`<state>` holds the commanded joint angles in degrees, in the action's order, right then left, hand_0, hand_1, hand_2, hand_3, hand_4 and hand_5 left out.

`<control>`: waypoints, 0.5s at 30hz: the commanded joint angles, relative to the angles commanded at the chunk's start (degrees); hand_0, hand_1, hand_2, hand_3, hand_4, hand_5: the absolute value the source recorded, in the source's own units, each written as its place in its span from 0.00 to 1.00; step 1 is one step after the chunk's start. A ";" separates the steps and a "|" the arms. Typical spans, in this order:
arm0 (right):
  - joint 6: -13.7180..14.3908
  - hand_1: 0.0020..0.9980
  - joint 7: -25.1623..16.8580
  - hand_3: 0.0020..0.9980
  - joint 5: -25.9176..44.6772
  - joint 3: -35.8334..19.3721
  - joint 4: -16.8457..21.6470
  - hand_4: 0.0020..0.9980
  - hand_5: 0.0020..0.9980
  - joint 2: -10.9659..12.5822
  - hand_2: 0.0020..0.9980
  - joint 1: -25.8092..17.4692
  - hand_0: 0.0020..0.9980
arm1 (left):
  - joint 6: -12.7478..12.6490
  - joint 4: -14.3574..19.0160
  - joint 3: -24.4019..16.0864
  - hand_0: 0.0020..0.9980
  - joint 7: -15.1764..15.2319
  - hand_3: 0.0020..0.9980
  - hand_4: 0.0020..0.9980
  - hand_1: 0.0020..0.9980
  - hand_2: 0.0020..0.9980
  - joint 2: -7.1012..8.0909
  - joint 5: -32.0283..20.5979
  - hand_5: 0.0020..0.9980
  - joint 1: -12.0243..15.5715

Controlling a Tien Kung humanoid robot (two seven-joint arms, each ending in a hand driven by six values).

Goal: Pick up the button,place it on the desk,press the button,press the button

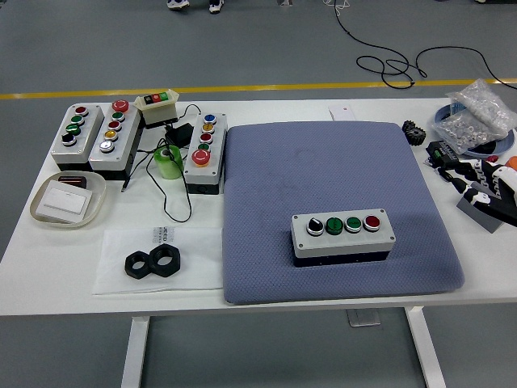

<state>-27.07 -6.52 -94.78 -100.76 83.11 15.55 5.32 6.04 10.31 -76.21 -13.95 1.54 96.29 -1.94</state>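
Observation:
A grey button box [342,234] lies flat on the blue mat [323,170], toward its front right. Its top carries a black selector knob [314,225], two green buttons [343,225] and a red button [371,222] in a row. My right hand [483,184], black and white with loosely spread fingers, rests at the right edge of the table, well right of the box and holding nothing. My left hand does not show.
Three more button boxes [114,136] and a small switch [157,103] stand at the back left beside a green tape roll [168,162]. A tray [40,212] and two black nuts [152,261] are front left. A bag of parts [481,113] sits back right.

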 joint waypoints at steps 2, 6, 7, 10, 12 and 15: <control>0.05 0.88 0.02 0.78 0.02 -0.04 0.00 0.65 0.65 0.12 0.85 -0.01 0.94 | -0.03 0.00 0.05 0.75 0.01 0.81 0.56 0.91 0.96 -0.02 -0.16 1.00 0.06; 0.12 0.88 0.09 0.78 -0.03 -0.25 0.02 0.65 0.64 0.23 0.85 -0.09 0.94 | -0.11 0.00 0.10 0.75 0.04 0.81 0.56 0.91 0.96 -0.02 -0.43 1.00 0.23; 0.16 0.88 0.08 0.78 0.21 -0.31 0.07 0.65 0.64 0.27 0.85 -0.06 0.94 | -0.18 0.00 0.13 0.75 0.04 0.81 0.56 0.91 0.96 -0.01 -0.58 1.00 0.26; 0.20 0.88 0.09 0.78 -0.04 -0.23 0.09 0.65 0.64 0.40 0.85 0.42 0.94 | -0.28 0.00 -0.43 0.75 -0.05 0.81 0.56 0.91 0.96 -0.06 -0.19 1.00 0.23; 0.27 0.88 0.10 0.77 0.06 -0.19 0.07 0.65 0.63 0.48 0.84 0.74 0.94 | -0.21 0.00 -0.97 0.75 -0.17 0.81 0.56 0.91 0.96 -0.15 0.40 1.00 0.07; 0.22 0.88 0.03 0.77 0.06 -0.06 0.12 0.65 0.63 0.64 0.84 0.87 0.94 | -0.31 0.00 -0.84 0.75 -0.23 0.81 0.56 0.91 0.96 -0.28 0.00 1.00 0.08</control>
<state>-26.84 -6.49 -94.72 -100.82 83.23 16.19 6.19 5.73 10.31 -77.05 -14.18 1.26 96.28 -1.86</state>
